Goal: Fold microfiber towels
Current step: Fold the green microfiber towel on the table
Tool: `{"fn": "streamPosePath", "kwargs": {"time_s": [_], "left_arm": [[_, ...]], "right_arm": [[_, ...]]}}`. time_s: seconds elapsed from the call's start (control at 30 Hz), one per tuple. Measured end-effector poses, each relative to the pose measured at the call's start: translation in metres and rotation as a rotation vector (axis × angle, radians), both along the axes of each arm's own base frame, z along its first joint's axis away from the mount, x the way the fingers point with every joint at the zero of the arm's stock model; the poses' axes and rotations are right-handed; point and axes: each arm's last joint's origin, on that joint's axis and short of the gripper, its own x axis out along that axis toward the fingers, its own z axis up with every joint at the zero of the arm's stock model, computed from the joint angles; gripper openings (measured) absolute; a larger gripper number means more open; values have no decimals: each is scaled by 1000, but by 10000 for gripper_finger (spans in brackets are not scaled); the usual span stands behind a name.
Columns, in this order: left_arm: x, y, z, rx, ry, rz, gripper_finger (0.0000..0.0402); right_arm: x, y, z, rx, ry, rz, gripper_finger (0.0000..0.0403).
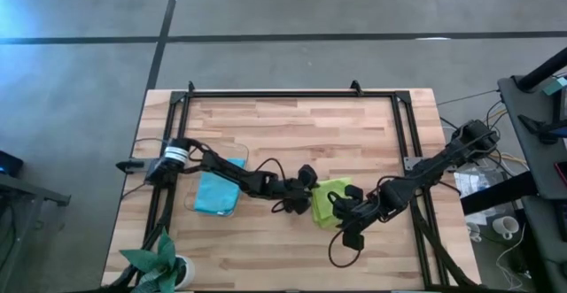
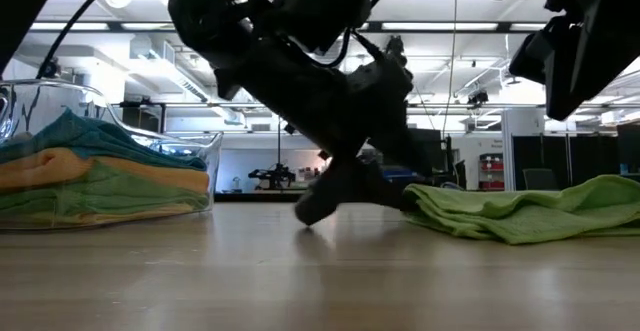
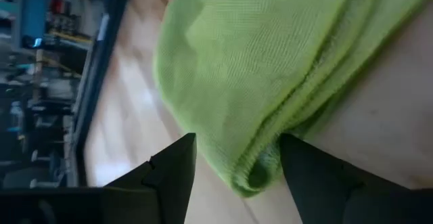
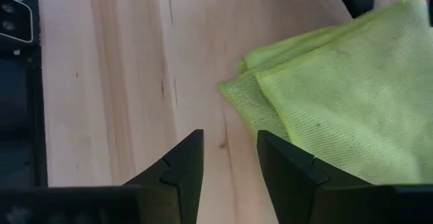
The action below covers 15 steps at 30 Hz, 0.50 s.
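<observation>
Lime green towel [image 1: 327, 201]: on the bare wood, right of the table's middle; loosely folded, layered edges showing, surface rumpled, lying low and flat.
Lime green towel, near corner [image 3: 260, 173]: doubled-over hem, rolled slightly, resting on the wood.
Light blue towel [image 1: 215, 195]: top of a stack at the table's left part; flat, roughly square.
Stack [image 2: 95, 176]: folded cloths lying level, one on another; darker green and blue on top, orange beneath, lime green and yellow below.
</observation>
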Motion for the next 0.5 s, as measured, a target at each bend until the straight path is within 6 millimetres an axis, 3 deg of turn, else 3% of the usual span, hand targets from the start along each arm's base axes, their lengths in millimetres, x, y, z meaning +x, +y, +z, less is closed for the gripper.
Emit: {"fn": "streamPosePath", "kwargs": {"time_s": [0.33, 0.5], "left_arm": [[5, -3, 1, -11, -44, 2, 198], [5, -13, 10, -45, 65, 109, 198]], "right_arm": [[0, 0, 0, -4, -4, -9, 137], [0, 0, 0, -5, -3, -9, 137]]}}
